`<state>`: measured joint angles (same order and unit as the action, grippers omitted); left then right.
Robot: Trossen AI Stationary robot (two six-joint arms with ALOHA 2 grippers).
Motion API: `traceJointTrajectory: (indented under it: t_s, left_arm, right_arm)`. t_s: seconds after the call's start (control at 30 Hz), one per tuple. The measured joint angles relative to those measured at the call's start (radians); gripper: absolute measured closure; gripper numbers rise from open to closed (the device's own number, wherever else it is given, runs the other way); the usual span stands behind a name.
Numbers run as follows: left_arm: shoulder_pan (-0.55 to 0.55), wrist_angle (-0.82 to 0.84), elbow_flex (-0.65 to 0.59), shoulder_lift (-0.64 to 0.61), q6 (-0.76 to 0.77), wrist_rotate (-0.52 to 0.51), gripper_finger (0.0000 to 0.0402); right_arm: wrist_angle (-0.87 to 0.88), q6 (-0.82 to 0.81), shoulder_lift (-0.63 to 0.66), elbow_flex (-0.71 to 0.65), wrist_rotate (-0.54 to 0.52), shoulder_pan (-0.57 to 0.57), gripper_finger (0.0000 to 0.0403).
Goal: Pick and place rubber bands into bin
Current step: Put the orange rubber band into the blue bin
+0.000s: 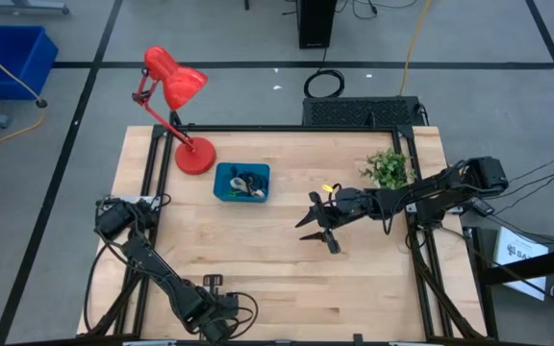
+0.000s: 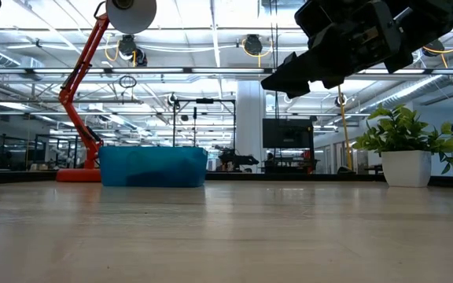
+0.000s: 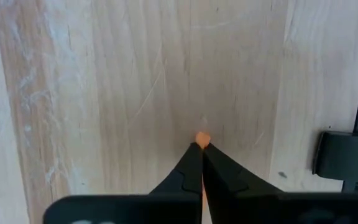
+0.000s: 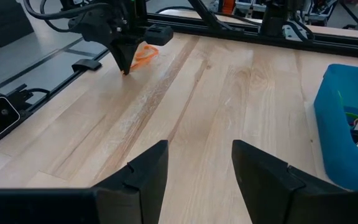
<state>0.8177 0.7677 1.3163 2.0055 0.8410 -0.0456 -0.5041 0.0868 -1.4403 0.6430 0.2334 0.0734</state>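
We see the table [image 1: 287, 259] w/ the red lamp [image 1: 173, 96] beside the bin [image 1: 241, 182], which holds several rubber bands [image 1: 249, 183]. Right gripper [image 1: 317, 231] hovers mid-table, jaws spread, empty. Left gripper [image 4: 127, 67] at the table's near edge is clenched on an orange rubber band [image 4: 143, 56]

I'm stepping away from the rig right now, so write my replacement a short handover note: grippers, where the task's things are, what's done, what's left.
Left gripper: shut on an orange rubber band at the table's near-left edge, down at the surface.
Right gripper: open, empty, held above mid-table, right of the bin.
Bin: beside the red lamp's base, already holding several bands.
Done: those bands binned.
Left: carry the orange band to the bin and release it. No other loose bands are visible on the table.
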Motion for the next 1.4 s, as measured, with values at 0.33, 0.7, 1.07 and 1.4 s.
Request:
traceJointTrajectory:
  t_s: [0.33, 0.7, 1.07, 1.4]
  left_arm:
    - [-0.015, 0.152, -0.004, -0.200, 0.005, -0.197, 0.0399]
    - [-0.070, 0.253, -0.013, -0.566, 0.007, -1.011, 0.0399]
    - [-0.186, 0.144, -0.335, -0.811, 0.106, -1.218, 0.0399]
    - [-0.501, -0.385, -0.655, -0.923, -0.214, -0.958, 0.0399]
  right_arm:
    - [-0.005, 0.008, 0.000, 0.000, 0.000, 0.000, 0.0229]
    - [-0.024, 0.014, 0.000, 0.000, 0.000, 0.000, 0.0230]
    - [-0.023, 0.014, 0.000, 0.000, 0.000, 0.000, 0.0230]
    - [-0.023, 0.031, 0.000, 0.000, 0.000, 0.000, 0.0230]
